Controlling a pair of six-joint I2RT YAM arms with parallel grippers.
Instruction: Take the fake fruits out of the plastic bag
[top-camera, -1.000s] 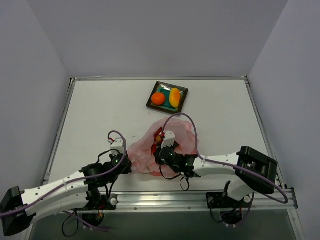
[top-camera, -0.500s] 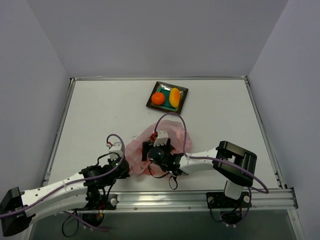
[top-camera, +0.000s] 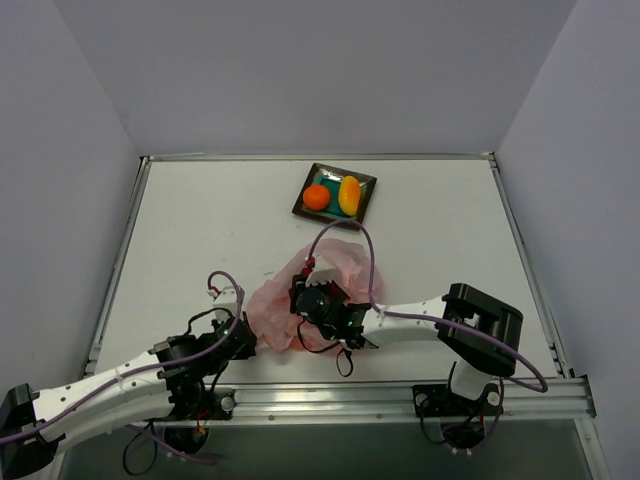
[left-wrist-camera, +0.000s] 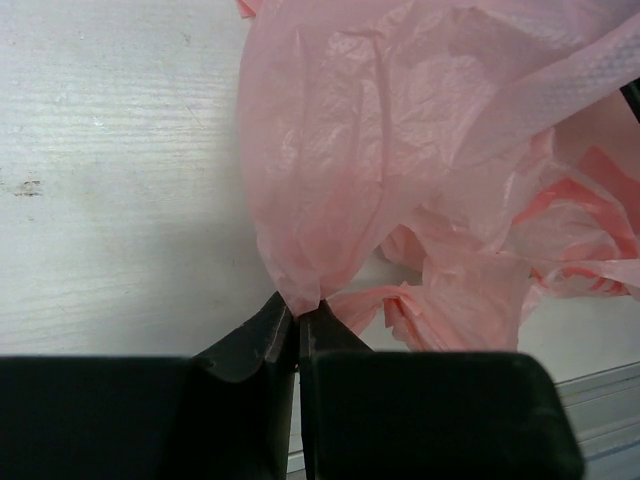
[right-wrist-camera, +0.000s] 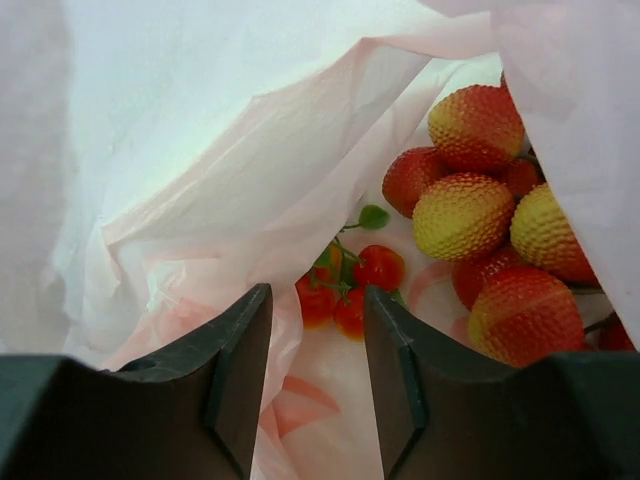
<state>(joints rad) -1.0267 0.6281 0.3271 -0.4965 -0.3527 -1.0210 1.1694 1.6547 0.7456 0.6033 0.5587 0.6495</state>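
The desk (top-camera: 200, 230) is white and flat. A pink plastic bag (top-camera: 268, 310) lies crumpled on it, touching the tips of the left gripper (left-wrist-camera: 297, 318) and wrapped all around the right gripper (right-wrist-camera: 316, 295). A square plate (top-camera: 326, 216) sits on the desk well past both grippers, near the back edge.

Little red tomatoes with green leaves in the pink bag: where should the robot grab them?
Pinch the small glossy red tomato bunch across its round middle, coming straight in through the opening of the thin pink plastic bag, as the right gripper points. Its green leaves look too thin.
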